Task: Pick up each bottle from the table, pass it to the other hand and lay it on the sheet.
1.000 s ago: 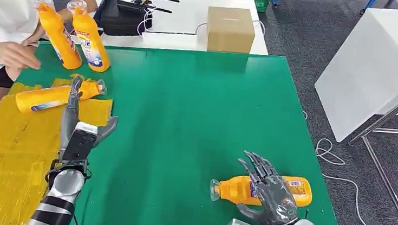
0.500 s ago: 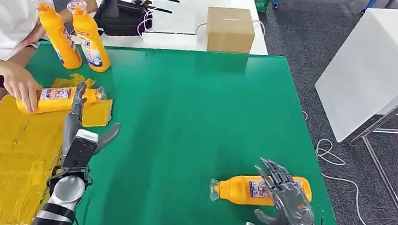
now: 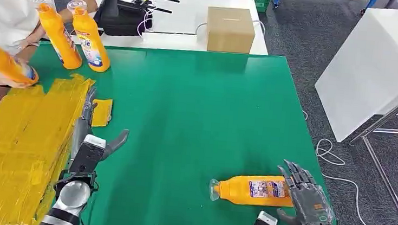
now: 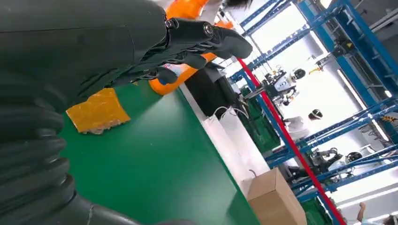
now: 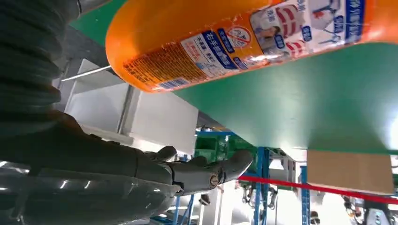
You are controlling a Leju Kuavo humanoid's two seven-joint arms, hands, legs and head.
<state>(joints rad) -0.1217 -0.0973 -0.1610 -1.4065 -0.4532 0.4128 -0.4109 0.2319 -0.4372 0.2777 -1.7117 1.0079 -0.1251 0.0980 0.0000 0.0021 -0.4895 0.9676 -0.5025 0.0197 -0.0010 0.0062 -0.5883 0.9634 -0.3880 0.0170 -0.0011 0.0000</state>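
Bottle (image 3: 258, 190) lies on its side near the table's (image 3: 197, 107) front right corner, cap toward the left edge. Right hand (image 3: 308, 201) sits at the bottle's base end, fingers spread, holding nothing; whether it touches the base, cannot tell. Left hand (image 3: 89, 127) hovers near the front left, fingers extended and apart, empty, beside the yellow sheet (image 3: 15, 140). Two bottles (image 3: 75, 36) stand upright at the back left corner. A person's hand (image 3: 9, 77) holds another bottle (image 3: 3, 62) past the left edge.
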